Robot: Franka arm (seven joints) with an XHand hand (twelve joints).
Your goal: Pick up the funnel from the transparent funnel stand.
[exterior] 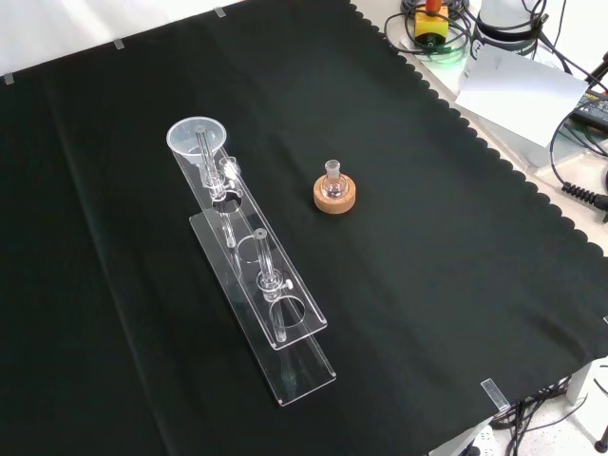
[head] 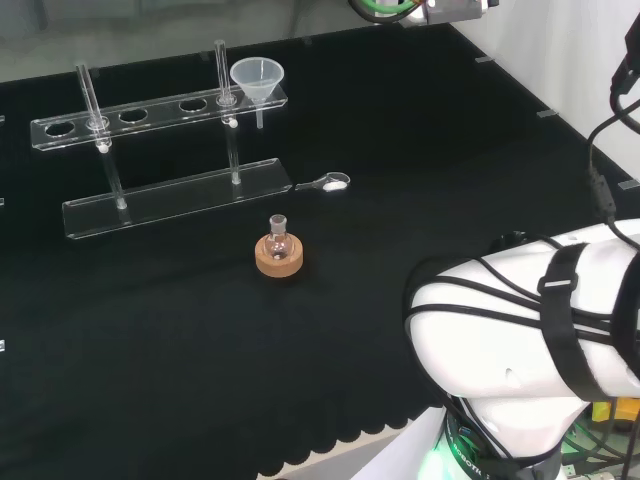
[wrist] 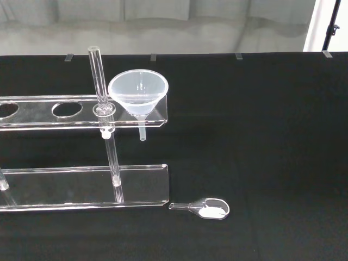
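A clear plastic funnel (head: 258, 78) sits in the end hole of the transparent stand (head: 150, 112), at the stand's right end in the head view. In the front view the funnel (exterior: 197, 135) is at the far end of the stand (exterior: 285, 328), wide mouth up. The wrist view looks at the funnel (wrist: 138, 91) from a little distance, its stem hanging through the upper shelf (wrist: 32, 110) above the base plate (wrist: 81, 187). Two clear rods hold the shelf up. The shelf's other holes hold nothing.
A small flask on a cork ring (head: 279, 252) stands in front of the stand, to the right of it in the front view (exterior: 334, 193). A clear scoop with white powder (wrist: 208, 208) lies by the base's end (head: 327, 183). The arm's white links (head: 530, 330) stand at the head view's right.
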